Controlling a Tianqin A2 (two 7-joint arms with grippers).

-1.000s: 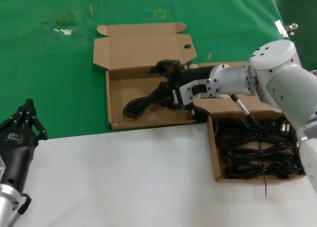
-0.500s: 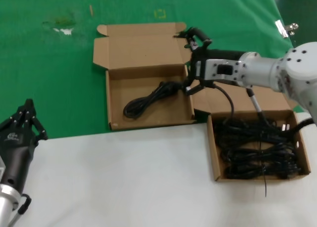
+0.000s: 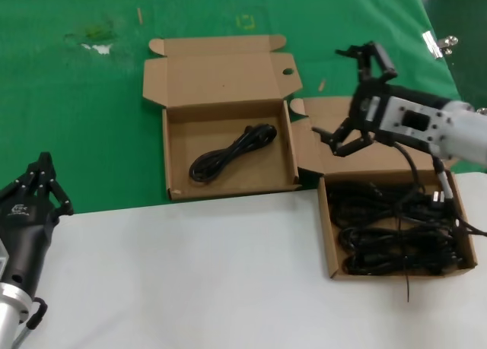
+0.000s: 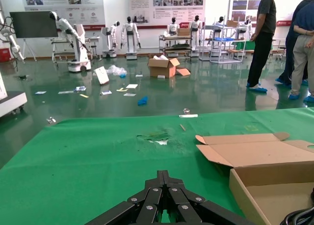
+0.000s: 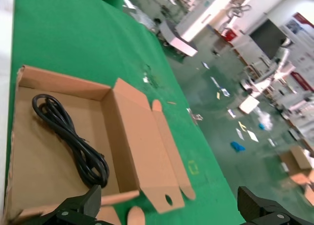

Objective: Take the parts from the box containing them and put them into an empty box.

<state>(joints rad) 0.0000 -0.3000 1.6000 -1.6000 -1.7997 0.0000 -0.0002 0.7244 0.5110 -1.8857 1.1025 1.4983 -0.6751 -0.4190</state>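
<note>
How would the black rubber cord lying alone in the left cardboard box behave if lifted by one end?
The black rubber power cord would probably droop, since it lies in loose curves. It looks unlikely to roll, resting flat on the open cardboard box floor. Its bundled loops might partly uncoil.

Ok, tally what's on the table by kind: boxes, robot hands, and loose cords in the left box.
Cardboard boxes: 2, left box and right box
Robot hands: 2, left hand and right hand
Cords in left box: 1, the cord
Total: 5
</note>
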